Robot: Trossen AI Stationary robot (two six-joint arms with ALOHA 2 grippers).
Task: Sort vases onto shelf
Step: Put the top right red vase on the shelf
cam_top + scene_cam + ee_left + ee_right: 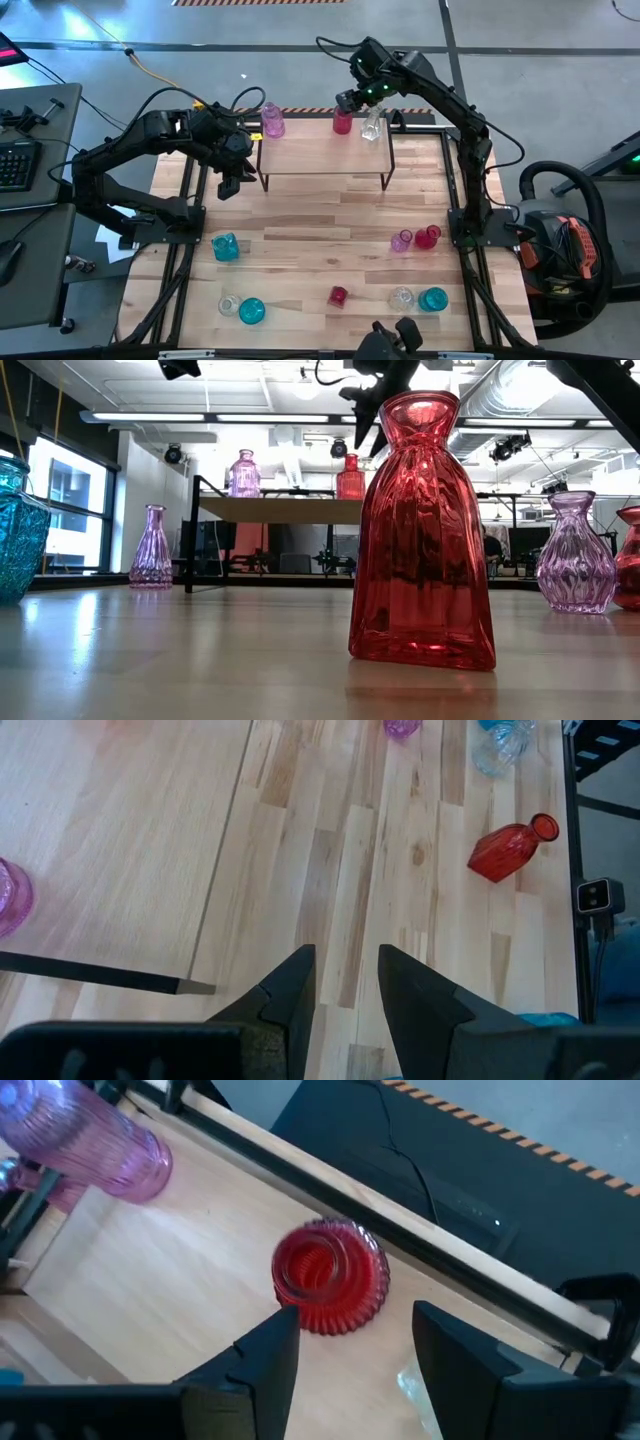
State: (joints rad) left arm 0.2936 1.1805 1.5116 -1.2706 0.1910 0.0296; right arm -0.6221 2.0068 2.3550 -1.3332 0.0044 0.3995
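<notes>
Red vase (330,1276) on shelf (325,155); right pincer (348,1342) open above.

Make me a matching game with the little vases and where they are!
Things:
1. pink vase
2. red vase under the right gripper
3. small red vase
4. teal vase

Places:
A. near edge of the table, in the middle
B. left end of the shelf
C. on the table, left side, below the left gripper in the high view
D. back edge of the shelf, beside a clear vase

Pairs: 1-B, 2-D, 3-A, 4-C
</notes>
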